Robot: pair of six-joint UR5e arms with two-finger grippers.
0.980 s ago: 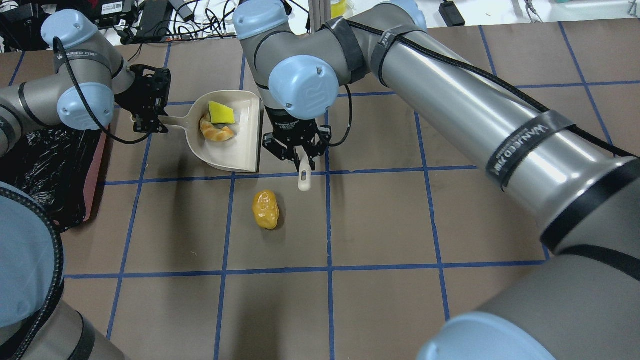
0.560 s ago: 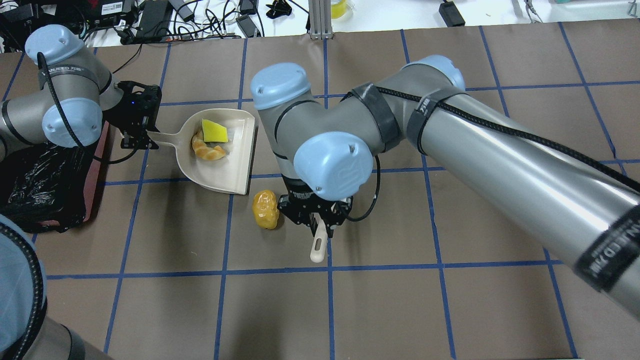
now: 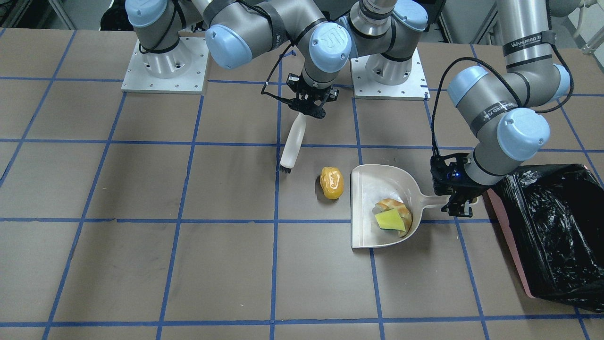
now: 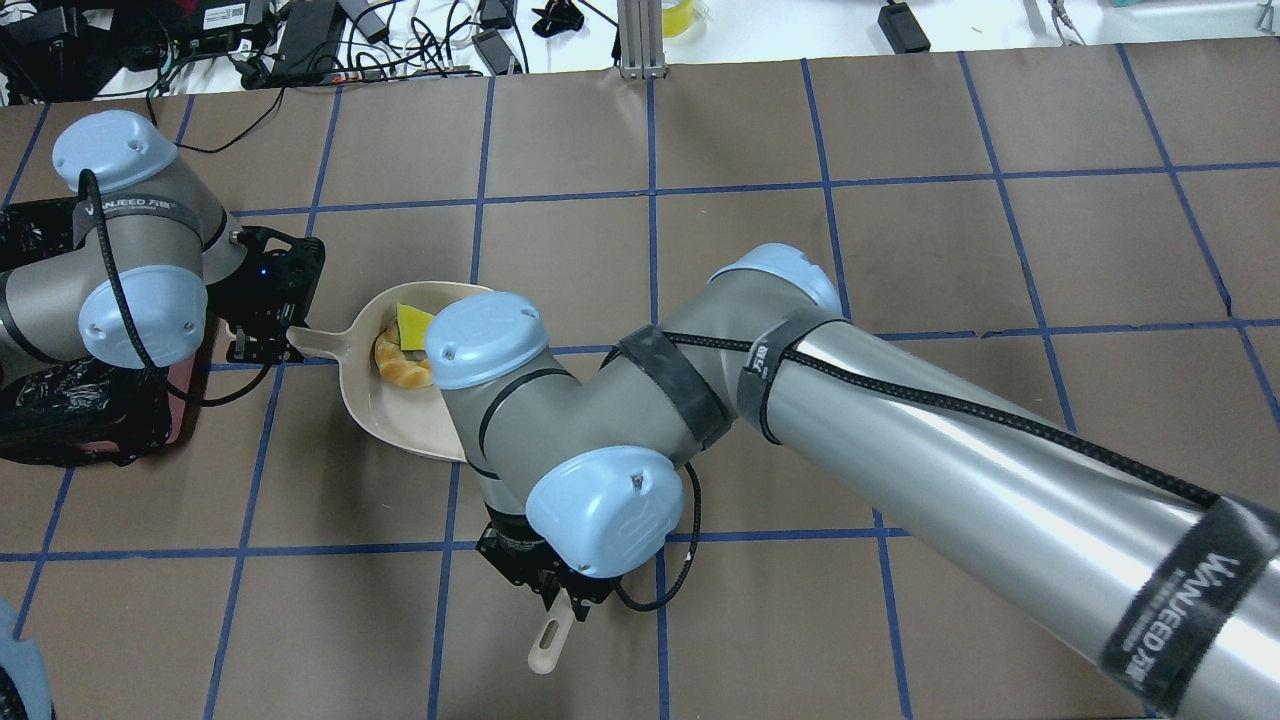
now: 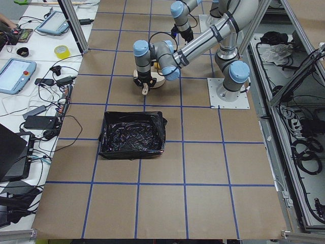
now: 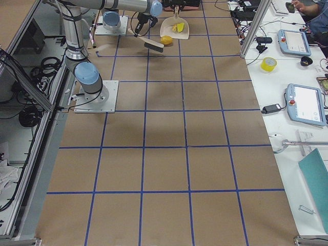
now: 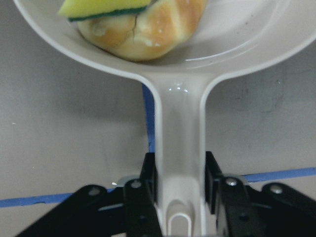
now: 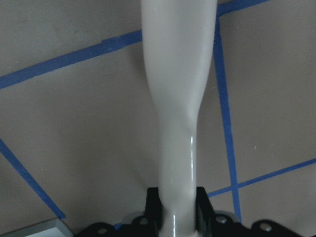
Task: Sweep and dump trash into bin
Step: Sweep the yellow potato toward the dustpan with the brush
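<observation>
Right fingers (image 8: pixel 203 205) pinch the cream plastic brush (image 3: pixel 293 141), left fingers (image 7: pixel 211 177) the cream-white plastic dustpan (image 3: pixel 373 189) handle. The glossy orange-yellow potato lump (image 3: pixel 331 182) sits on the desk (image 3: pixel 141 264) between bristles and pan mouth, so sweep toward the left arm.

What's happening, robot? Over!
Left gripper shut on dustpan handle, right gripper shut on brush. Croissant piece in dustpan; potato on table beside its mouth. Nothing between.

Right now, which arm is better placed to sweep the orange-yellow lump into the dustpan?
Right. The right gripper holds the brush, bristles near the lump, opposite the dustpan mouth; the left gripper just holds the dustpan's handle.
</observation>
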